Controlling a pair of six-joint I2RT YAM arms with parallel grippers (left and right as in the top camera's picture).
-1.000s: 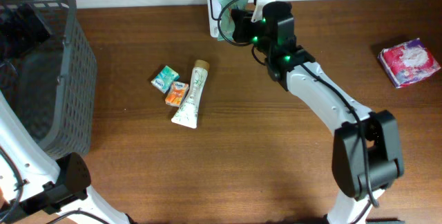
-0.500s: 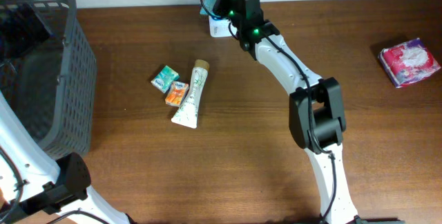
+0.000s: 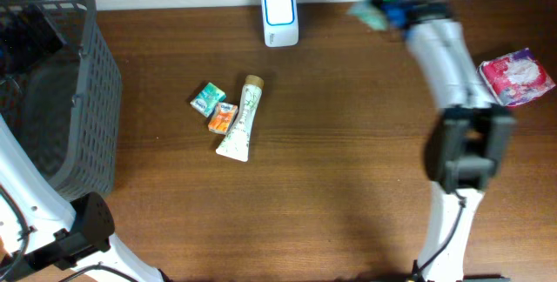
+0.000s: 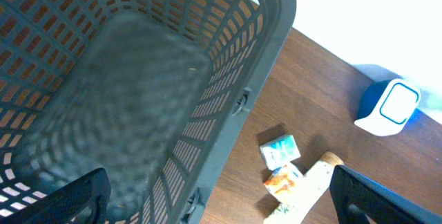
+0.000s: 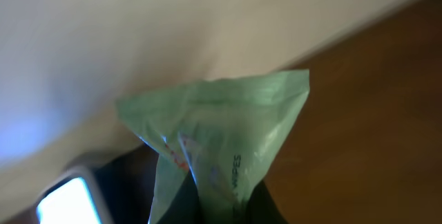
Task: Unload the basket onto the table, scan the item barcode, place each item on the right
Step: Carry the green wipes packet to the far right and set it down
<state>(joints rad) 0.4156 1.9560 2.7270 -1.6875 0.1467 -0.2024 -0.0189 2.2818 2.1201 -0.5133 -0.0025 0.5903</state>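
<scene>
Right now the green wipes packet is hanging in the right pincer, apparently lifted off the desk. It's sitting well to the right of the scanner, by the desk's back edge. Overhead is blurring there, so no barcode is showing. Wrist view is giving only printed text on the packet.

Judgement: for a clean read the packet is needing to go left over the scanner window, code face turned toward it, held flat and steady, film not crumpling.

Right pincer is clamping fully shut on the packet's lower end. Left pincer is gaping wide, holding nothing, hovering over the grey basket far left of the scanner. Tube, teal box and orange box are lying front-left of the scanner, untouched.
</scene>
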